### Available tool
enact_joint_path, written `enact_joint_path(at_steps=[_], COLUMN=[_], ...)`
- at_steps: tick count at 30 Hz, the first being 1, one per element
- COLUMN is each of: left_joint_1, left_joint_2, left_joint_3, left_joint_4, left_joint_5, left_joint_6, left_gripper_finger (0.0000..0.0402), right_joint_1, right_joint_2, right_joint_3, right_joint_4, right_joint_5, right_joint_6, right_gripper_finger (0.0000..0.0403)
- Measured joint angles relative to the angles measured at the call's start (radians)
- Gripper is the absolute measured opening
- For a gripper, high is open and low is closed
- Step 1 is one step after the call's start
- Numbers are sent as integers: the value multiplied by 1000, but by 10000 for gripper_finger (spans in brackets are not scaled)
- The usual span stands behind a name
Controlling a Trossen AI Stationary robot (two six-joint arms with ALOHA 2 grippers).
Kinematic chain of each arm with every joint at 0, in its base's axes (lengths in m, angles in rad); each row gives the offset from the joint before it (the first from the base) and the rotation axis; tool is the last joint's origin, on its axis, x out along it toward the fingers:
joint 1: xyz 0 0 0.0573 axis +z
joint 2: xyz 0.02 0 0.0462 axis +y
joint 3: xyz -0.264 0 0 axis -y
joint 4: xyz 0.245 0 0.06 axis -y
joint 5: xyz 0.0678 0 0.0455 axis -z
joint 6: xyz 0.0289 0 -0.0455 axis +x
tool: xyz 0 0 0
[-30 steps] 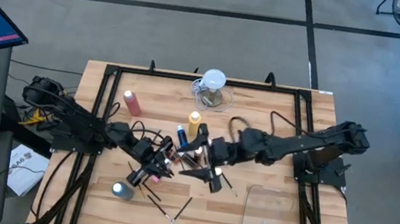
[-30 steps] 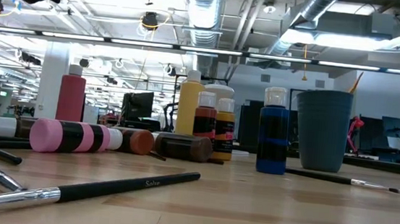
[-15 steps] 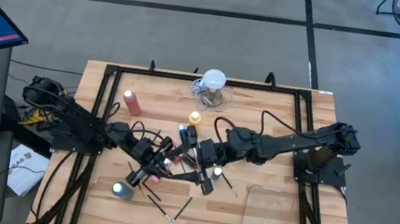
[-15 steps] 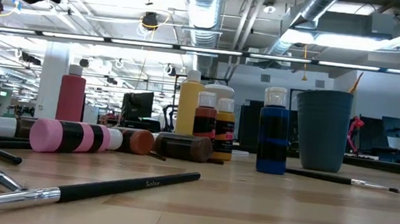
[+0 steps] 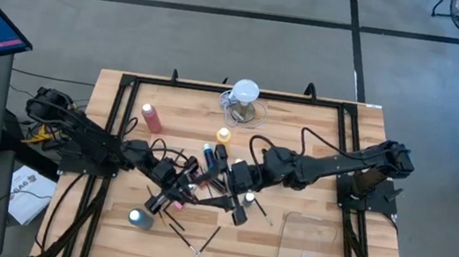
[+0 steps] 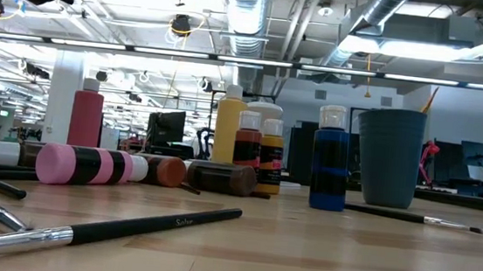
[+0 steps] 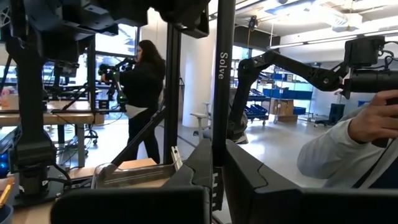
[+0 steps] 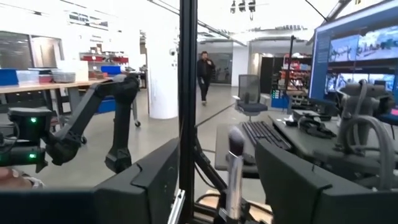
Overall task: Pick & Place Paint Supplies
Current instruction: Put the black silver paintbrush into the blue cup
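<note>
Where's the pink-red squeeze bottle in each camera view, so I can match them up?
High view: pink-red squeeze bottle stands alone at the table's upper left.
Low view: upright at the left, behind the lying bottles.
Left wrist view: not in it.
Right wrist view: not in it.
Shared landmark: yellow squeeze bottle, to its right in both.

Near table point(image 5: 316, 149) centre: two meeting grippers, left gripper point(image 5: 187, 185), right gripper point(image 5: 220, 183); tall pink-red squeeze bottle point(image 5: 153, 118) far left; white-topped lamp point(image 5: 244, 103) far centre.

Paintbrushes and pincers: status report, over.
Left pincer shut on paintbrush. Right pincer open, brush head in its gap. Paint bottles crowd nearby.
</note>
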Motion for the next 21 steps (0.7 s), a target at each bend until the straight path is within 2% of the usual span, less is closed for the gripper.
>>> enact_joint_path(at_steps=[9,21], left_joint_1=[6,38], left_joint_2=[0,0], left_joint_3=[0,0], left_joint_4=[0,1], left_joint_5=[0,0], left_joint_6=[0,-2], left_gripper_finger=[4,3], right_joint_1=[-8,-10], right_joint_2=[8,7], right_joint_3=[-1,-2], right_joint_4=[1,-1], right_joint_5=[-21,-21], right_joint_6=[1,0], right_gripper_finger=[157,163])
